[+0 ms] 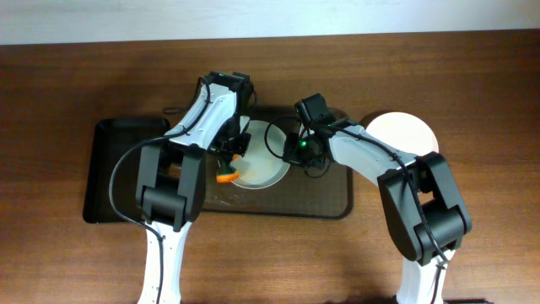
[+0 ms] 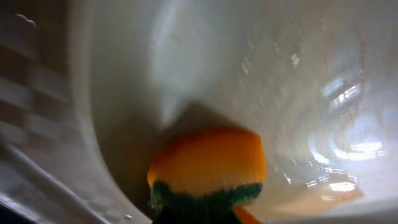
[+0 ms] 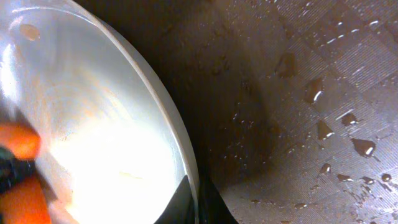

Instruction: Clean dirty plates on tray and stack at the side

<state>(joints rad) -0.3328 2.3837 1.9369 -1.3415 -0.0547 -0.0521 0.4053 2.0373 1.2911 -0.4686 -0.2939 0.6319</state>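
Lying on the tray point(image 3: 298, 93), plate point(image 3: 112, 124) rim sits inside right gripper point(image 3: 198, 202).

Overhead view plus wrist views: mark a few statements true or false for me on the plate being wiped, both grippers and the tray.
1. The left gripper presses an orange sponge onto the dirty plate on the tray. True.
2. The right gripper is open, clear of that plate. False: it is shut on the dirty plate's rim.
3. A white plate lies on the table, off the tray, by the right arm. True.
4. The tray is dry. False: droplets dot it.
5. Three plates sit on the tray. False: only one shows there.
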